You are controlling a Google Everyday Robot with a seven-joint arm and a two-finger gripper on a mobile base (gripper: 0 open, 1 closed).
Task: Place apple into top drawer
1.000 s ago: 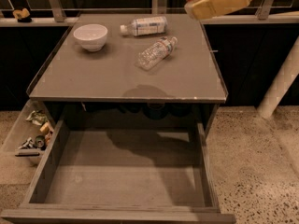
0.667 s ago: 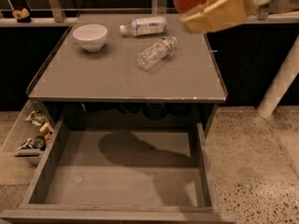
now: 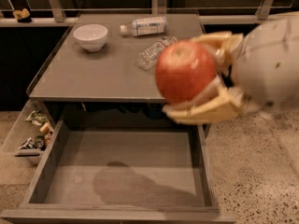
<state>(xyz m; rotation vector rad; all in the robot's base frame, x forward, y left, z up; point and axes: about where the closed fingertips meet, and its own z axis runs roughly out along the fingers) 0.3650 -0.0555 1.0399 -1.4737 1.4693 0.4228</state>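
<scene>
The round red-orange apple (image 3: 185,72) is held in the air, close to the camera, above the front right part of the tabletop. My gripper (image 3: 187,76) comes in from the right and is shut on the apple, one yellow finger (image 3: 219,40) above it and one below. The top drawer (image 3: 121,171) is pulled out below the tabletop, wide, grey and shallow, with a bare flat bottom. The apple hangs above the drawer's back right corner. A dark shadow lies on the drawer floor.
On the grey tabletop (image 3: 93,78) stand a white bowl (image 3: 90,36), a lying bottle with a white label (image 3: 144,26) and a crushed clear bottle (image 3: 154,53). A pale bin with snack clutter (image 3: 28,134) sits at the left of the drawer. Speckled floor lies at the right.
The gripper with the apple has swung down and left from the upper right edge, coming much closer to the camera, and now hangs over the table's front right part.
</scene>
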